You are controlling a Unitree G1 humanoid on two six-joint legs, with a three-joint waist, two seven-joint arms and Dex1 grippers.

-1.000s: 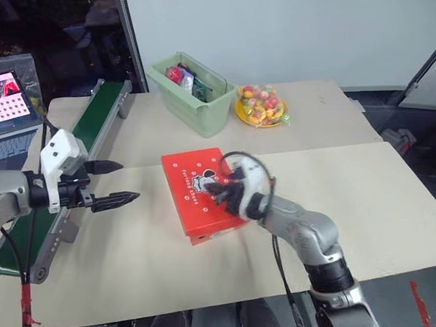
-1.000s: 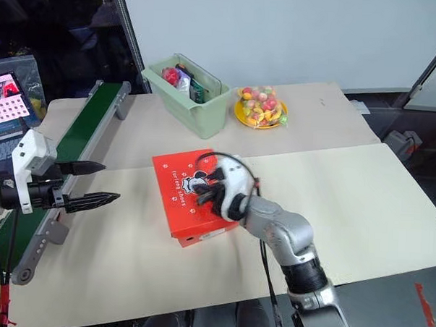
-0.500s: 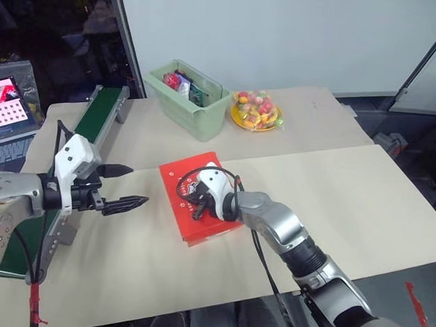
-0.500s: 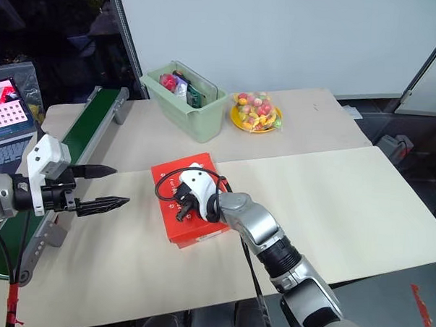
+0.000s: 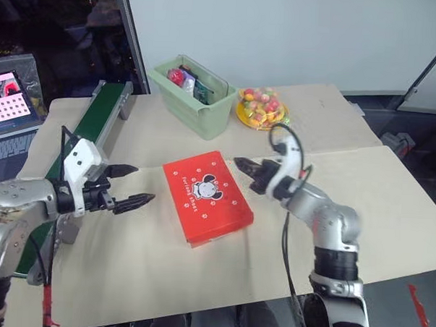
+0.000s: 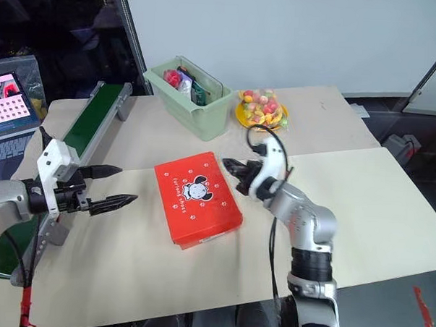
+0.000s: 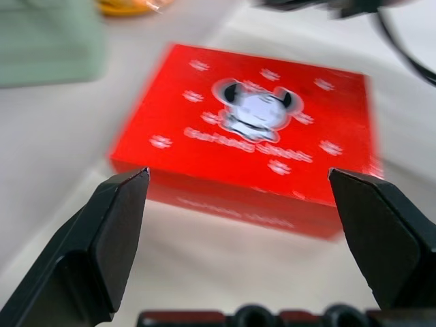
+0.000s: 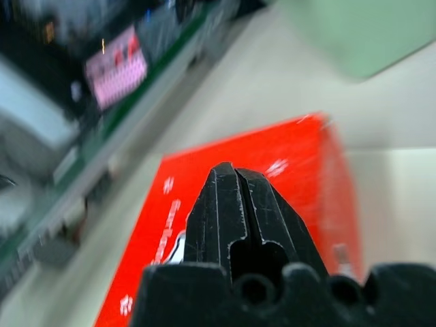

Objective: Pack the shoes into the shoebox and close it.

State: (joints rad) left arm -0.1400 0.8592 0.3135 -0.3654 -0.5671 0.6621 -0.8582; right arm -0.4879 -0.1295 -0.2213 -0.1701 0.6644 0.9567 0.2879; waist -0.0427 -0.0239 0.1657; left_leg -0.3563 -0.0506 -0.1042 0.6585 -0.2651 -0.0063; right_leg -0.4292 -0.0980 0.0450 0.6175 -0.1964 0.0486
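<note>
Both grippers stand clear of the closed shoebox (image 5: 206, 196), left gripper (image 5: 134, 186) fingers wide, right gripper (image 5: 245, 167) fingers pinched empty; closing looks complete, with only withdrawal remaining.

The closed shoebox (image 5: 206, 196) hides its inside, so any contents cannot be told.

My head's paired cameras look forward and down over the table (image 5: 390, 207); both frame the shoebox (image 5: 206, 195) at centre; my left wrist camera sits low and close, facing the box's long side between my fingers (image 7: 102, 238); my right wrist camera looks across its lid toward ten o'clock.
</note>
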